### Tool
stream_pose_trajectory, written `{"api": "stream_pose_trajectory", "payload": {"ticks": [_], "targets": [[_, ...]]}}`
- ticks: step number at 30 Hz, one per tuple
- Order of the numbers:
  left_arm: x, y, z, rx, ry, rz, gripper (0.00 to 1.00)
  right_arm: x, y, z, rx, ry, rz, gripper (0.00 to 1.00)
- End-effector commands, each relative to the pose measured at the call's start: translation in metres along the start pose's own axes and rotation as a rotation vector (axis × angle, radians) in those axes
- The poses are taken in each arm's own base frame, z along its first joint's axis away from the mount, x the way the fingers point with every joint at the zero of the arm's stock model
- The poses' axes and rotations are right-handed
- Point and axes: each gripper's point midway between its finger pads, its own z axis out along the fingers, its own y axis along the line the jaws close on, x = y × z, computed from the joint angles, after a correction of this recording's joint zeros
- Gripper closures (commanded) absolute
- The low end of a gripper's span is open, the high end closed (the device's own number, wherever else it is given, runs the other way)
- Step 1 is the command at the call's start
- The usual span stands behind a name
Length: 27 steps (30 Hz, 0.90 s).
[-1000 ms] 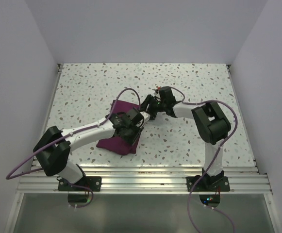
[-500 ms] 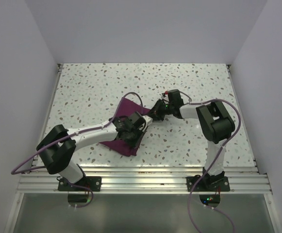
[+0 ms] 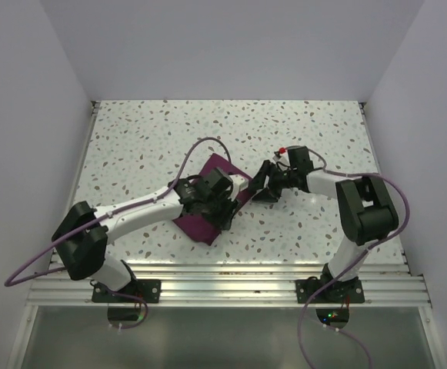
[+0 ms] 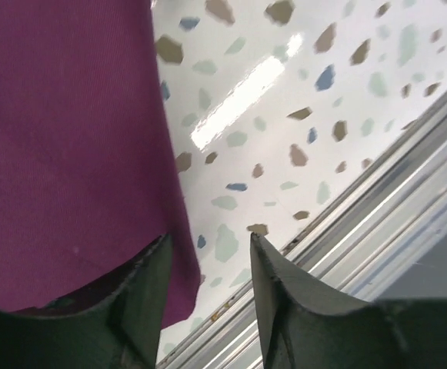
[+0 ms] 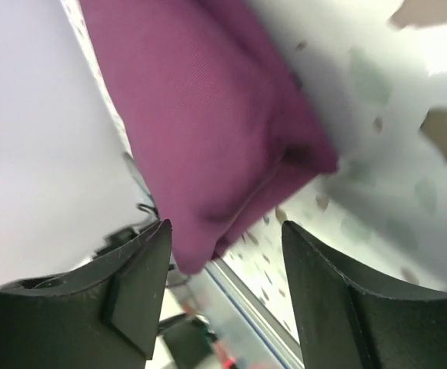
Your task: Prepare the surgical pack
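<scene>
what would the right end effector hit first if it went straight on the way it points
The right end effector would likely meet the folded corner of the surgical pack, straight ahead between its open fingers; depth is unclear.

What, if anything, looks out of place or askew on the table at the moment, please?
The surgical pack lies diagonal to the table edges, and its corner by the right end effector is bunched into a rumpled fold rather than flat. No tear or spill shows.

Robot lab cell: plain white walls (image 3: 23,115) box in speckled table (image 3: 146,131); two arm bases (image 3: 125,292) bolted to aluminium rail (image 3: 223,286).
</scene>
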Motion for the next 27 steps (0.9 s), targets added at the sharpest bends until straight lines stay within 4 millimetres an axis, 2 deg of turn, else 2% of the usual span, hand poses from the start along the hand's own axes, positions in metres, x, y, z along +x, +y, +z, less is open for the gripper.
{"api": "stream_pose_trajectory", "payload": {"ticks": [1,2,4,5,7,8,9,11,12,14,15,18,22,26,27], "targets": [[-0.040,-0.019,-0.022,0.085,-0.122,0.009,0.53,0.017,0.008,-0.032,0.093,0.044,-0.122,0.37],[-0.043,-0.021,-0.021,0.094,-0.131,0.006,0.55,0.011,0.017,-0.037,0.099,0.027,-0.152,0.37],[-0.047,-0.021,-0.013,0.114,-0.131,-0.010,0.63,0.011,0.024,-0.041,0.106,0.037,-0.161,0.38],[-0.045,-0.023,-0.009,0.127,-0.121,-0.011,0.69,0.009,0.033,-0.042,0.078,0.043,-0.173,0.39],[-0.040,-0.021,0.003,0.128,-0.096,-0.024,0.74,0.002,0.045,-0.037,0.022,0.041,-0.179,0.44],[-0.036,-0.022,0.008,0.140,-0.084,-0.031,0.79,-0.002,0.051,-0.031,-0.014,0.064,-0.174,0.53],[-0.023,-0.016,0.018,0.133,-0.048,-0.060,0.82,-0.008,0.057,-0.027,-0.040,0.063,-0.188,0.57],[-0.013,-0.015,0.027,0.156,-0.024,-0.092,0.88,-0.021,0.069,-0.021,-0.075,0.057,-0.210,0.64],[0.002,-0.008,0.034,0.150,0.009,-0.128,0.89,-0.023,0.062,-0.011,-0.081,0.094,-0.184,0.73],[0.011,-0.005,0.040,0.155,0.019,-0.152,0.90,-0.031,0.062,-0.003,-0.098,0.113,-0.187,0.83],[0.021,0.000,0.043,0.147,0.038,-0.174,0.91,-0.031,0.050,0.006,-0.083,0.138,-0.158,0.85],[0.039,0.007,0.050,0.131,0.098,-0.201,0.94,-0.028,0.030,0.018,-0.071,0.165,-0.128,0.90],[0.052,0.024,0.059,0.077,0.140,-0.214,0.96,-0.010,-0.002,0.022,-0.022,0.169,-0.081,0.96],[0.049,0.045,0.065,0.041,0.149,-0.216,0.96,-0.007,-0.017,0.027,-0.022,0.139,-0.075,0.97],[0.047,0.056,0.068,0.027,0.156,-0.225,0.96,-0.009,-0.020,0.030,-0.024,0.130,-0.078,0.97]]}}
